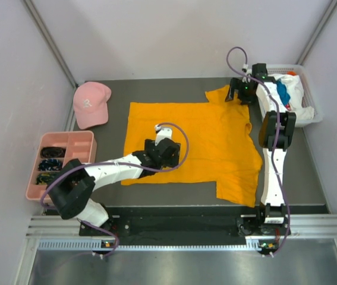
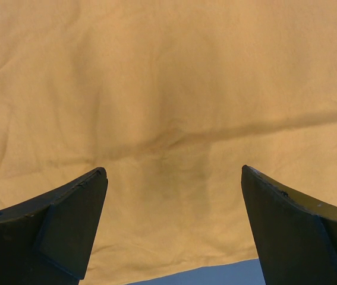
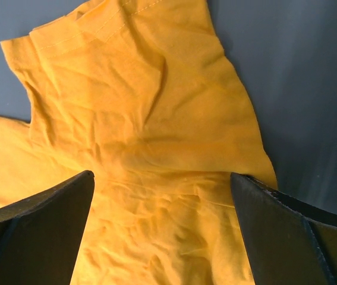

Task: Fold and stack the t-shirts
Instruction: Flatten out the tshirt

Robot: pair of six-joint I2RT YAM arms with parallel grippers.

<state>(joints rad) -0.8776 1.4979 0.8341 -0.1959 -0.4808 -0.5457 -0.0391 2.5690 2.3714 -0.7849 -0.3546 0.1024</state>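
My left gripper (image 2: pixel 174 172) hangs over the left part of the orange t-shirt (image 1: pixel 216 136), jaws spread wide and holding nothing. My right gripper (image 3: pixel 162 175) is just as wide open and empty, above the shirt's wrinkled sleeve near the far edge of the table (image 1: pixel 115 89). The shirt lies spread out across the middle of the table. A white t-shirt (image 1: pixel 297 96) and a teal t-shirt (image 1: pixel 283 92) sit bunched in a white basket (image 1: pixel 318 113) at the far right corner
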